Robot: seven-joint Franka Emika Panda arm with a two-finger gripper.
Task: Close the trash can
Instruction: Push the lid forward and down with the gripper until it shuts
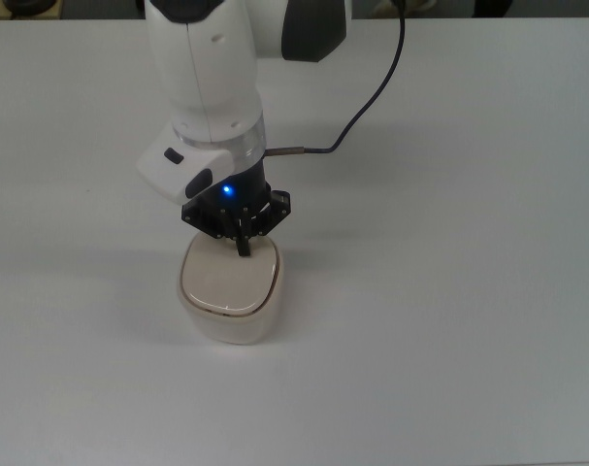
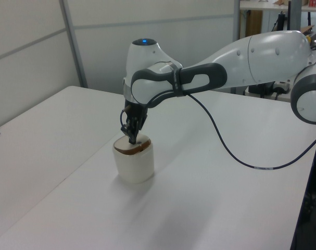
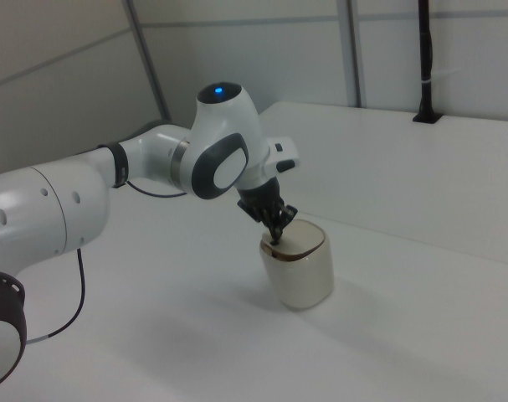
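Observation:
The trash can (image 1: 230, 296) (image 2: 133, 162) (image 3: 301, 270) is a small cream bin standing on the white table. Its flat lid (image 1: 226, 282) lies nearly level on the rim, with a thin dark gap still showing in the left view. My gripper (image 1: 243, 249) (image 2: 132, 139) (image 3: 274, 238) is shut with nothing between its fingers. Its tip presses on the lid's far edge in the top view.
The white table (image 1: 449, 291) stretches out on all sides of the bin. A black cable (image 1: 357, 116) runs from the wrist toward the top view's upper right. In the left view the arm (image 2: 241, 57) reaches in from the right.

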